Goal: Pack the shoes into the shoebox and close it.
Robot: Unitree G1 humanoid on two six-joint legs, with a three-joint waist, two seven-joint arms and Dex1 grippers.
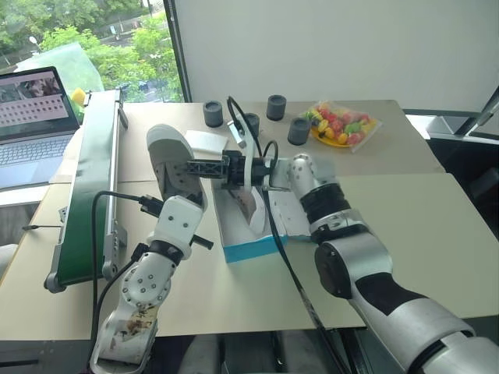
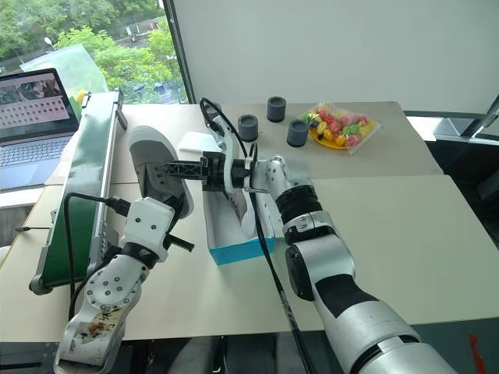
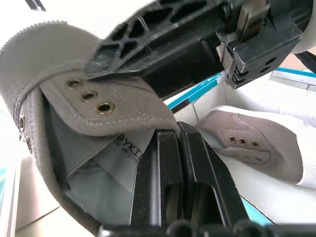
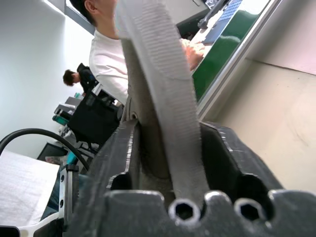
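- One shoe is held up on end above the desk, just left of the shoebox, sole turned away from the box.
- The left hand is clamped tight on that shoe's upper from below.
- The right hand, reached across the box, is closing on the same shoe's collar.
- The second shoe is lying inside the open shoebox.
- A green conveyor is seen well to the left.

- One shoe is lying inside the shoebox, which is sitting mid-tabletop.
- The other shoe is standing raised just left of the box.
- The conveyor is running along further left, with a laptop beyond it.
- Four cylinders and a candy bag are lying behind the box.
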